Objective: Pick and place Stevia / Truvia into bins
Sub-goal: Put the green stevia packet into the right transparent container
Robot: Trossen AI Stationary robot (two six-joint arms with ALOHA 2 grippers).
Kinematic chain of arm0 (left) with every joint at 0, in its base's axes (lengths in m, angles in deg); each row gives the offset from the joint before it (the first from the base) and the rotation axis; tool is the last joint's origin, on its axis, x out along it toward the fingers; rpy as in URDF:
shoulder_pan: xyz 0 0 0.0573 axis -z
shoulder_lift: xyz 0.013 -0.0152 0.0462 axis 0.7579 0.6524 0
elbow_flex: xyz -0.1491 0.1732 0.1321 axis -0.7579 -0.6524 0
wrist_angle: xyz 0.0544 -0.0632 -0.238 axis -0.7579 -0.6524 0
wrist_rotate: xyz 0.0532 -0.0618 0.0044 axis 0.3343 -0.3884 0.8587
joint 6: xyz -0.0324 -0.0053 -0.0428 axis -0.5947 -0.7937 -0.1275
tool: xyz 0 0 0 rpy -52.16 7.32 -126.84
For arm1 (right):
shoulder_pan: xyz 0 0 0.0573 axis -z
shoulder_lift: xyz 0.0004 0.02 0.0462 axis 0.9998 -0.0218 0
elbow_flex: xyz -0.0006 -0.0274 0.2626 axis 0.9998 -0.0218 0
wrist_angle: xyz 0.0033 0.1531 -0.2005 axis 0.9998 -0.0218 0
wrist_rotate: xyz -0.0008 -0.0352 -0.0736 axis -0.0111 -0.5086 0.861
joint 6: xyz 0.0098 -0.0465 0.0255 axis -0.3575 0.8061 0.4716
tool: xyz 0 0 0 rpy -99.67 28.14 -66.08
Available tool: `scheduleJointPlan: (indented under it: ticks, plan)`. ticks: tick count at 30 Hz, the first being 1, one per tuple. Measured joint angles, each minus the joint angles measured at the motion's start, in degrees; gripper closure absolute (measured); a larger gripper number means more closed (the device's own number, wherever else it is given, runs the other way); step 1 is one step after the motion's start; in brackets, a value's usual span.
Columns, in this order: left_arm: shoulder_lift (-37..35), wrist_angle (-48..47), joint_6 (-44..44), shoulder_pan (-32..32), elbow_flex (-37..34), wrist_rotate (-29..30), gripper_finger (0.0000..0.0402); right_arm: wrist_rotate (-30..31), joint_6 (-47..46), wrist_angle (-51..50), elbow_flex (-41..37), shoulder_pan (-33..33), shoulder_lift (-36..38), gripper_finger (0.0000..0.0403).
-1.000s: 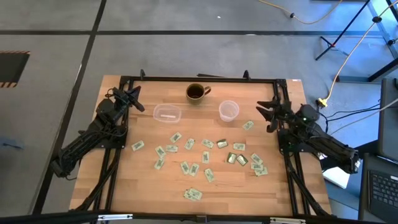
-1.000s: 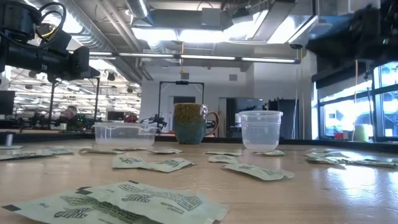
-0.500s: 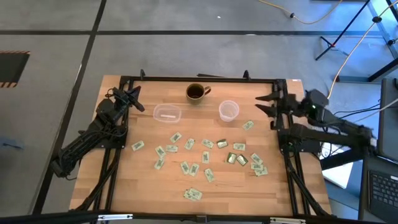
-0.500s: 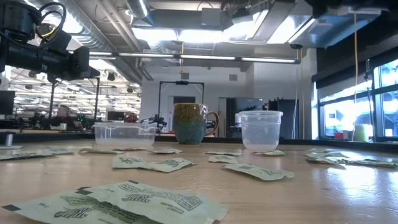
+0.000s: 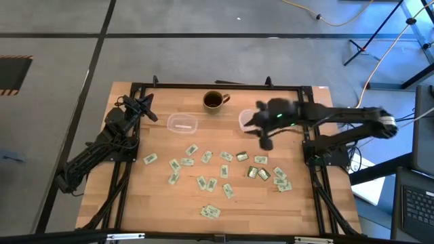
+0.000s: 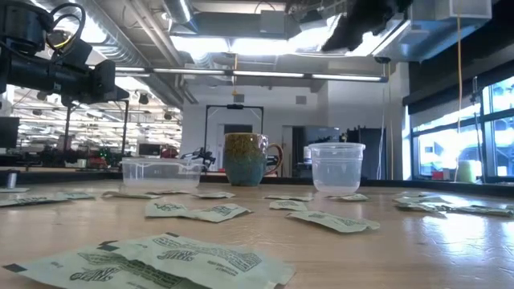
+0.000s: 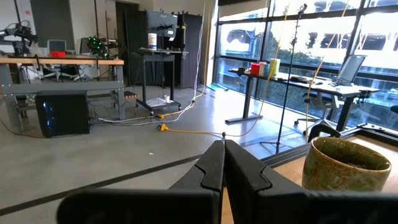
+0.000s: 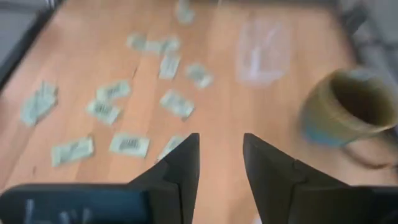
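Sachets (image 5: 224, 171) mid-table; right end effector (image 5: 261, 132) open nr cup (image 5: 245, 119).

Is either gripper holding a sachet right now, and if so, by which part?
Nothing is held. The right gripper is open and empty above the table; the left gripper is shut on nothing at the table's far left corner.
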Motion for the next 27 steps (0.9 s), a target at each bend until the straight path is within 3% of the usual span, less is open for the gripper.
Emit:
scheduleJointPlan:
  ticks: [14,27]
  plan:
    - [0.0,0.0,0.0,0.0,0.0,0.0,0.0396,0.3,-7.5,-0.4,-1.0,-6.0,-24.5,0.0276]
    - [0.0,0.0,0.0,0.0,0.0,0.0,0.0395,5.8,-8.8,-0.2,-1.0,-6.3,-30.9,0.0281]
